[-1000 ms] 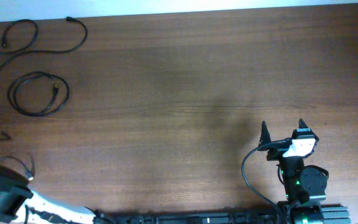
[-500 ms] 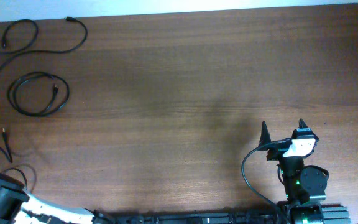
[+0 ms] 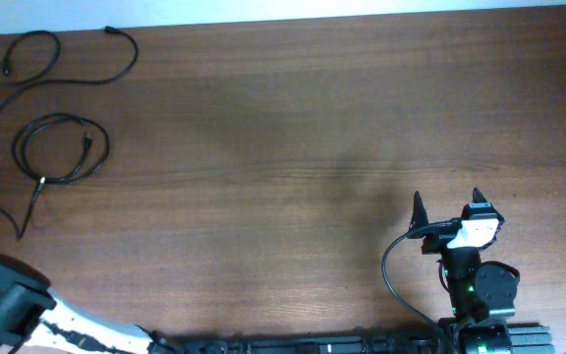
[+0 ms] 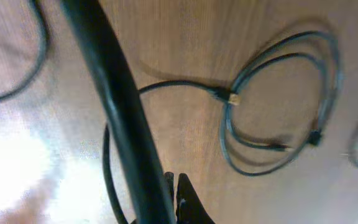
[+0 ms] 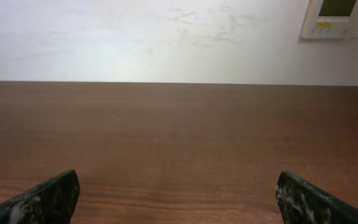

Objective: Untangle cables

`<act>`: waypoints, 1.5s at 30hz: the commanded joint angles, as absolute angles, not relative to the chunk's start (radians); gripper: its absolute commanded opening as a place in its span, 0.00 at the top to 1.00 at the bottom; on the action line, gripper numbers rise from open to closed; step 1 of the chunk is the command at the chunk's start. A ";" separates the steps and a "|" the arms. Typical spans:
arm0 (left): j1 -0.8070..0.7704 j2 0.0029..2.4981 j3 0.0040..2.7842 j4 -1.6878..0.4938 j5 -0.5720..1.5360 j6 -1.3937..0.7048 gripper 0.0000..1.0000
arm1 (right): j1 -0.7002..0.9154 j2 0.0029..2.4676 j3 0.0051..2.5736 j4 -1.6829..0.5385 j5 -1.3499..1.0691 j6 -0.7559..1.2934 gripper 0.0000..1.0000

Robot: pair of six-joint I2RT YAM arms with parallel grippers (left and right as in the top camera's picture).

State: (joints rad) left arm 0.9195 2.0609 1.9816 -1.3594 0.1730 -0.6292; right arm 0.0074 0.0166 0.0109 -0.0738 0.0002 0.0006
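Three thin black cables lie at the table's far left. A long wavy cable (image 3: 132, 57) runs along the back edge and a coiled cable (image 3: 106, 149) lies below it. A third cable (image 3: 29, 206) reaches from the left edge up to the coil, its plug end touching the ring. In the left wrist view, that cable's gold-tipped plug (image 4: 230, 98) rests against the coiled cable (image 4: 323, 106). My left gripper (image 4: 174, 186) is shut on the third cable. My arm's own thick wire hides where the thin cable is pinched. My right gripper (image 3: 447, 200) (image 5: 179, 199) stands open over bare wood.
My left arm (image 3: 8, 305) comes in at the bottom left corner. The right arm's base (image 3: 480, 285) sits at the front right. The table's far edge meets a white wall (image 5: 166, 37).
The third cable has shifted up and right, its plug end now touching the coiled cable. My left arm has moved slightly at the corner. The right arm has not moved.
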 commanded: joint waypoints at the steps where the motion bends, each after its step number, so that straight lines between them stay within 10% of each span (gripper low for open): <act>1: 0.893 2.051 1.977 -1.361 0.089 -0.596 0.94 | 0.013 0.013 0.006 -0.080 0.005 0.004 0.02; 9: 0.892 2.051 1.977 -1.294 0.390 -0.245 0.92 | 0.013 0.013 0.006 -0.080 0.005 0.004 0.02; 10: 0.892 2.051 1.977 -1.291 0.385 -0.230 0.83 | 0.013 0.013 0.006 -0.080 0.005 0.004 0.02; 13: 0.892 2.051 1.977 -1.282 0.385 -0.234 0.01 | 0.013 0.013 0.006 -0.080 0.005 0.004 0.02; 26: 0.891 2.011 2.230 -1.445 0.117 -0.644 0.01 | 0.013 0.013 0.006 -0.080 0.005 0.004 0.02; 30: 0.891 2.003 2.229 -1.448 0.346 -0.644 0.07 | 0.013 0.013 0.006 -0.080 0.005 0.004 0.02; 37: 0.880 2.025 2.170 -1.486 -0.054 -0.644 0.24 | 0.013 0.013 0.006 -0.080 0.005 0.004 0.02; 45: 0.823 2.070 1.737 -1.178 0.110 -0.295 0.27 | 0.013 0.013 0.006 -0.080 0.005 0.004 0.02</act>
State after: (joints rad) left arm 0.8570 2.0514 1.8595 -1.2407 0.0566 -0.4641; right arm 0.0074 0.0166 0.0109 -0.0738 0.0002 0.0002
